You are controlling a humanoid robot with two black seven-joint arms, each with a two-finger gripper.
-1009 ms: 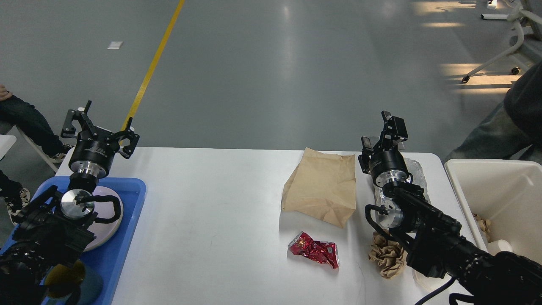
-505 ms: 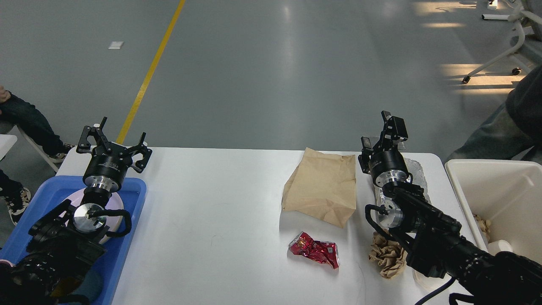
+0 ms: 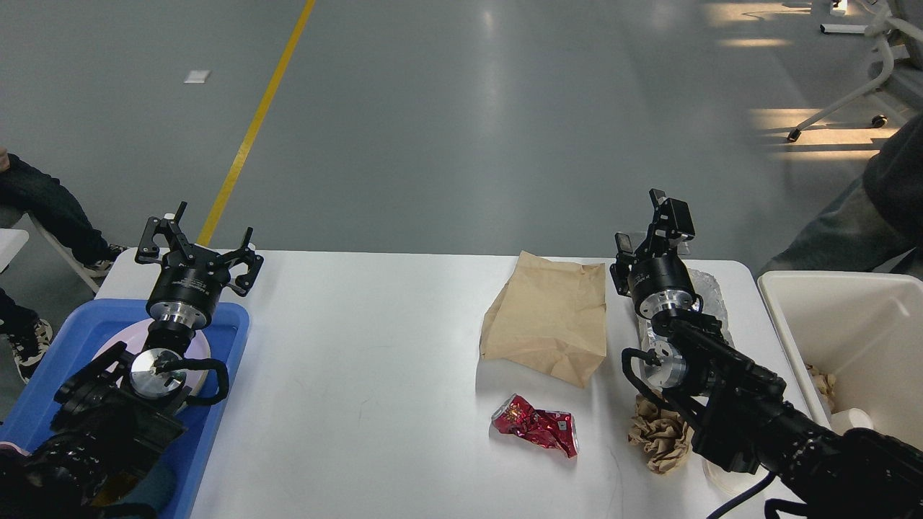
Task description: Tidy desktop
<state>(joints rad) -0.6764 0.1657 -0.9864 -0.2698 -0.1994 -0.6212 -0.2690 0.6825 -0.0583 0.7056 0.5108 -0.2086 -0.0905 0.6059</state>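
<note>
The desktop (image 3: 375, 375) fills the lower middle of the head view, white and matte, with a blue tray (image 3: 223, 339) lying on its left end and a cream bin (image 3: 851, 317) standing just beside its right edge. The left gripper (image 3: 198, 241) hovers above the far edge of the tray with its two fingers spread wide and nothing between them; it touches no object, and a pale round plate (image 3: 108, 342) lies in the tray under the arm's wrist. The right gripper (image 3: 660, 220) is raised near the far right edge of the desktop, just beside the upper right corner of a flat brown paper bag (image 3: 548, 317). Its fingers point up and away and are seen nearly edge-on, so I cannot tell how far apart they stand, but nothing is held between them. Behind and beneath that arm lies a crinkled clear plastic wrapper (image 3: 710, 288), partly hidden by the wrist. Nearer the front edge, a crushed red can (image 3: 535, 425) lies on the bare surface below the bag and apart from it, and a crumpled ball of brown paper (image 3: 656, 436) rests just right of the can, partly under the right forearm. Some crumpled paper (image 3: 822, 382) shows inside the bin.
</note>
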